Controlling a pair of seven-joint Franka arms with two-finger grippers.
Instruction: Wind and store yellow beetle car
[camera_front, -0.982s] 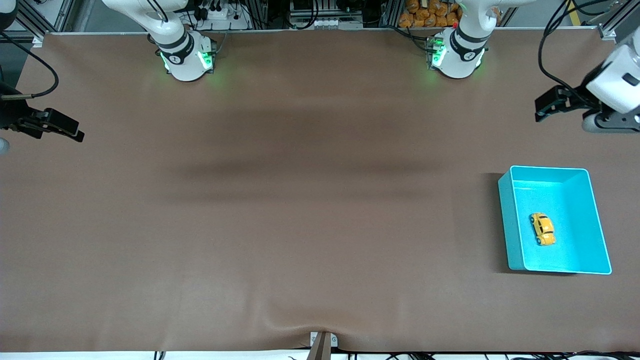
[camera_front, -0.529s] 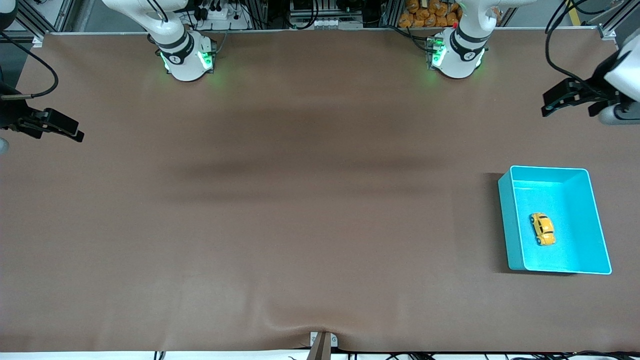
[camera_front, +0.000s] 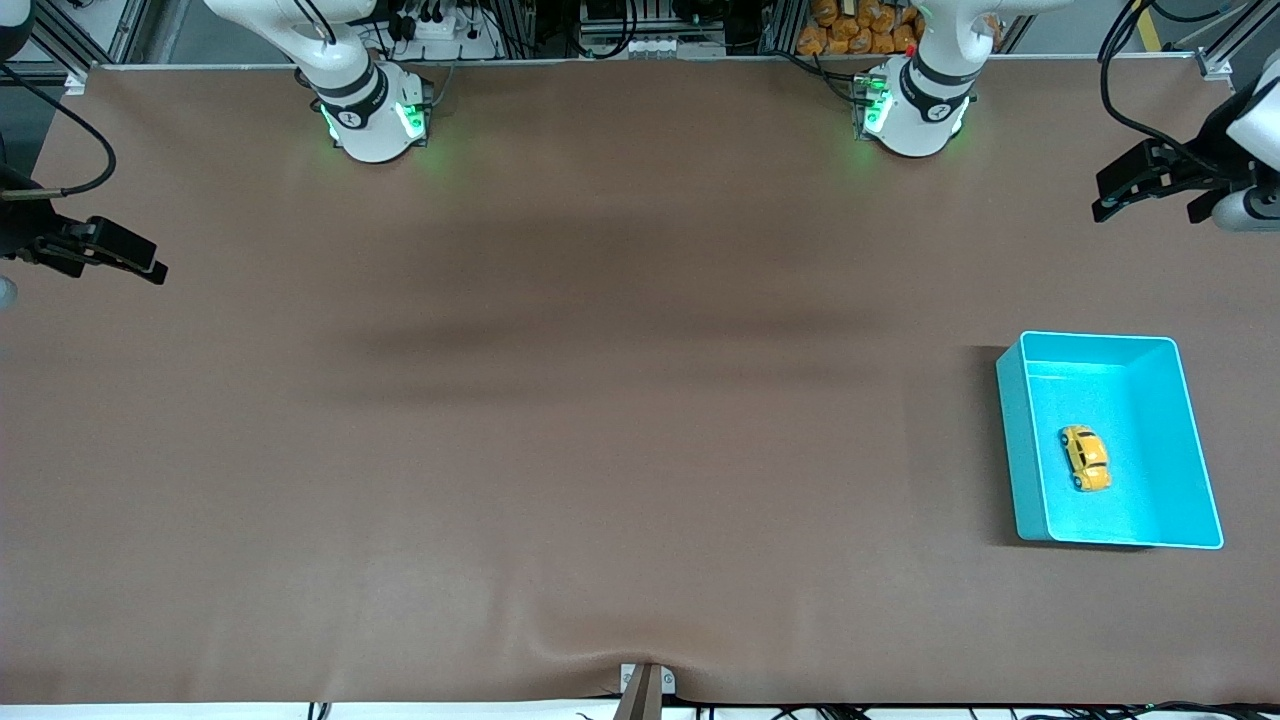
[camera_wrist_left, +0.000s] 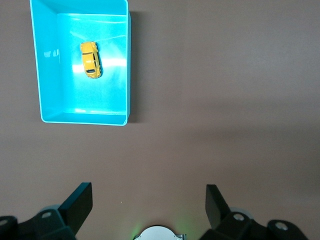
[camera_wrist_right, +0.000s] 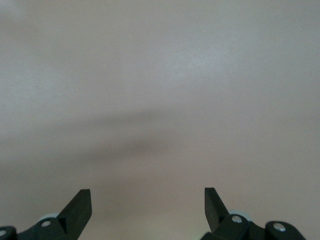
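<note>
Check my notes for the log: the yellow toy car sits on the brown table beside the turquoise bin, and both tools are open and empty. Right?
Not quite. The yellow toy car lies inside the turquoise bin, not beside it; the front view and left wrist view show it on the bin's floor. The rest holds: the left tool and right tool are open and empty.
</note>
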